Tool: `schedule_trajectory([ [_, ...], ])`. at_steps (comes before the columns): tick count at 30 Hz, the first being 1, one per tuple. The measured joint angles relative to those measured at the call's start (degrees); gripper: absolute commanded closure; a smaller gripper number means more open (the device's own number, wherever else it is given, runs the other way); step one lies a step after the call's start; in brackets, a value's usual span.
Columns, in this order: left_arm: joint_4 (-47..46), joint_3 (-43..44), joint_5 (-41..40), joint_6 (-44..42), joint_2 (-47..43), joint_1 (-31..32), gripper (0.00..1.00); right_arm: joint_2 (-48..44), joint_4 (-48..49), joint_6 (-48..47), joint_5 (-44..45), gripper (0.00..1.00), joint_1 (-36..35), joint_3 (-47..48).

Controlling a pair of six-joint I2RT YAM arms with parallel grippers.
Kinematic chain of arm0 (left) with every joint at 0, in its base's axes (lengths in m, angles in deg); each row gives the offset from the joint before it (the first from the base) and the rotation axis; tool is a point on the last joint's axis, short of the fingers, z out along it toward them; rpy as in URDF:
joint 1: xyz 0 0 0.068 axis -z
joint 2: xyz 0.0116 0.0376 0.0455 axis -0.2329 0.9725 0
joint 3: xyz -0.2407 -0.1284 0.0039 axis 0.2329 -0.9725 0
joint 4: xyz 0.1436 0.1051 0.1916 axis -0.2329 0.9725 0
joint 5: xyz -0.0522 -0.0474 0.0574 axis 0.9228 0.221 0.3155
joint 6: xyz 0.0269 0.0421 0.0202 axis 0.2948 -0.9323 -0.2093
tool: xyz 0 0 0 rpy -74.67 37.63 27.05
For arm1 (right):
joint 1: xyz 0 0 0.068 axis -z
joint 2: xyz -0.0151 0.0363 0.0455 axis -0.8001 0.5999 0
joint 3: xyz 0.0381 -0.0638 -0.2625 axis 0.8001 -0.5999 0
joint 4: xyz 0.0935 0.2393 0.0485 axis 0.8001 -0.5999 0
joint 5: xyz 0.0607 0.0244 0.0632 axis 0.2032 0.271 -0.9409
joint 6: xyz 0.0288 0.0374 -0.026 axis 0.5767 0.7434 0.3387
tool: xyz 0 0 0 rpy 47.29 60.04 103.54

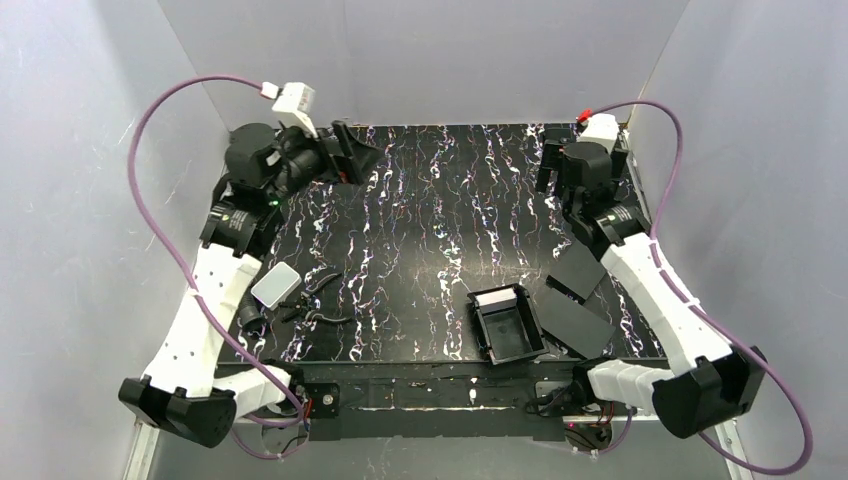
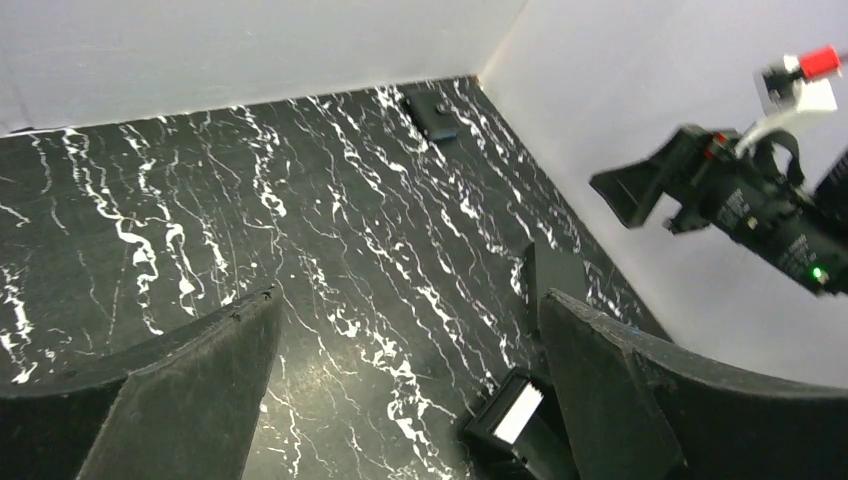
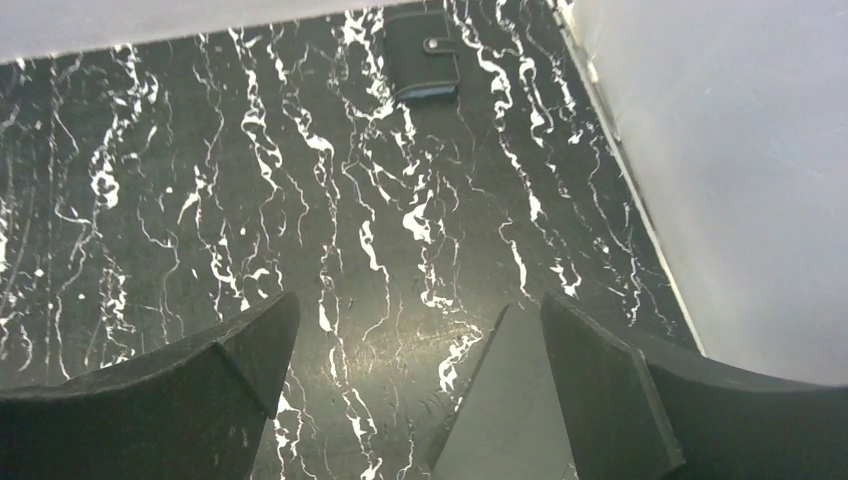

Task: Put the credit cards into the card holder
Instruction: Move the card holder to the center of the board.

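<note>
Fingers of the right gripper (image 3: 420,300) and the left gripper (image 2: 408,300) fill the foreground, spread wide with nothing between them.

Both hang above the marbled table (image 3: 200,150), released, likely because no grasp has begun and open jaws are ready for either job. The card holder (image 3: 422,65) lies flat and folded shut, its snap flap on top, close to the corner where two walls meet and well apart from both grippers. It probably has to be brought in and unsnapped first. A flat black slab (image 3: 500,400) lies below the right gripper. A black tray (image 1: 512,338) holds a white piece (image 1: 498,300); whether that is one of the credit cards I cannot tell.
</note>
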Motion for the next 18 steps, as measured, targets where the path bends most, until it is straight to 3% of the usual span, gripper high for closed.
schedule_trajectory([
  [4, 0.35, -0.09, -1.7, -4.39, 3.06, 4.83, 0.01, 5.01, 0.2, 0.66, -0.94, 0.0, 0.0, 0.13],
  [12, 1.11, -5.55, -4.13, -10.91, 6.43, 7.72, 0.01, 18.14, 5.09, 0.87, -7.19, 0.0, 0.81, 1.31],
  [18, -0.76, -10.97, -4.11, -12.63, 5.99, 7.96, 0.01, 30.95, 11.5, 4.59, -17.05, 0.0, 8.28, 7.28],
])
